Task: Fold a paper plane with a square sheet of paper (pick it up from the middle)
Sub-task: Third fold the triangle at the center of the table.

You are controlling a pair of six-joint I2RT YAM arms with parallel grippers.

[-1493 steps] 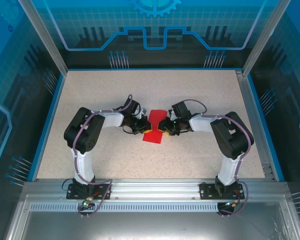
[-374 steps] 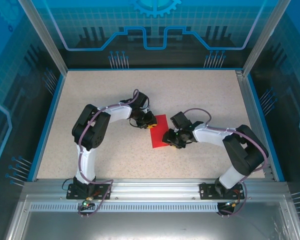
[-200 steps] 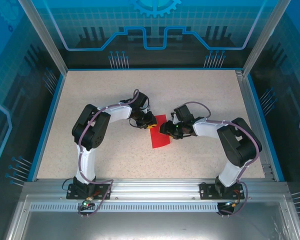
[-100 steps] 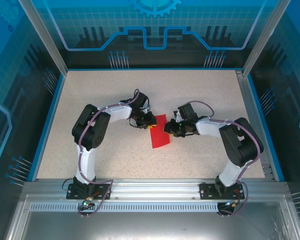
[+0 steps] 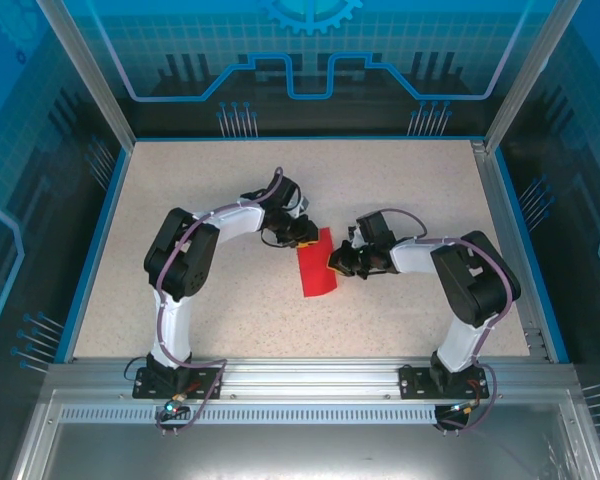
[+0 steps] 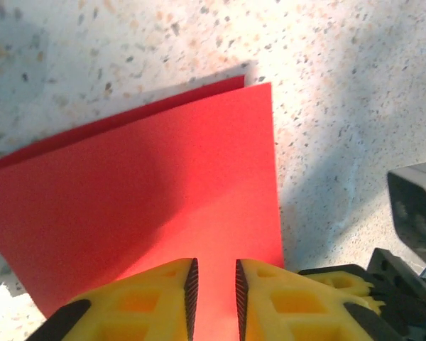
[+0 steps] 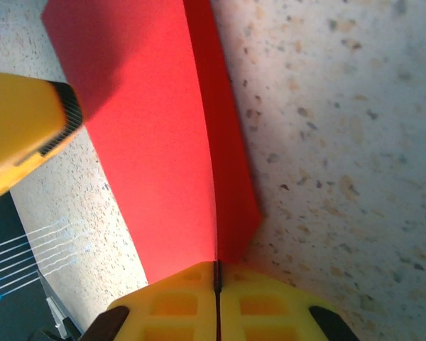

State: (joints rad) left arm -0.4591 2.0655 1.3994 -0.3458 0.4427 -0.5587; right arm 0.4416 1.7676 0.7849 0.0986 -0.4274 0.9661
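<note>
Where the paper lies: folded red paper (image 5: 317, 265) flat on the speckled tabletop (image 5: 400, 180), mid-table, between the two hands.
Layers: two, the lower sheet's edge peeking out past the upper one in the left wrist view.
Left hand (image 5: 303, 238): yellow fingers (image 6: 156, 298) a narrow gap apart over one edge of the paper, red showing through the gap.
Right hand (image 5: 334, 262): fingers pressed tight together, pinching the opposite edge of the paper, one layer lifted there.

Folded red paper (image 5: 315, 272) laid on speckled table (image 5: 180, 190)
It is seen near the middle, well apart from every edge.
</note>
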